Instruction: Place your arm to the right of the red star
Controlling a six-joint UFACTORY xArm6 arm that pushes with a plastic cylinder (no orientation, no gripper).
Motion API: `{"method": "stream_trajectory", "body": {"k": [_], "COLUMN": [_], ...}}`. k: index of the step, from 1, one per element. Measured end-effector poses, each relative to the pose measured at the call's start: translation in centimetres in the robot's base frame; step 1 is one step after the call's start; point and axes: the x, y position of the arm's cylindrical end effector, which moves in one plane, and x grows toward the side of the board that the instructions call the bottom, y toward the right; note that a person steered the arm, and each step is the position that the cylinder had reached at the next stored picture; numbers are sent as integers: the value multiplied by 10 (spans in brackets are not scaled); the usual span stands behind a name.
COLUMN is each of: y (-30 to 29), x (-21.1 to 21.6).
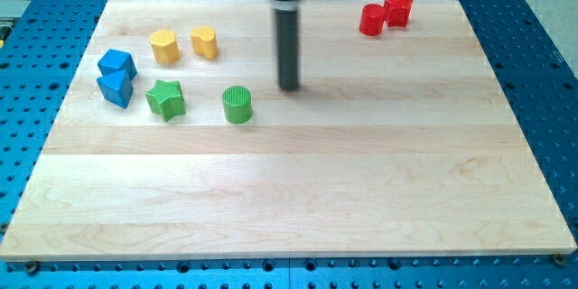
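The red star (398,9) lies near the board's top right, touching a red round block (371,20) on its left. My tip (289,87) rests on the board near the top middle, well to the left of and below the red star. It is just right of and above the green cylinder (237,105), touching no block.
A green star (166,98) lies left of the green cylinder. Two blue blocks (116,63) (115,88) sit at the left. Two yellow blocks (164,46) (205,42) lie above them. The wooden board (298,199) rests on a blue perforated table.
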Motion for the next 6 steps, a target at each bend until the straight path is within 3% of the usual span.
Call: {"method": "stream_trajectory", "body": {"k": [1,2,3,4,6], "y": [-41,-102,-88,-1,277], "x": [43,39,35,-3,-134]}}
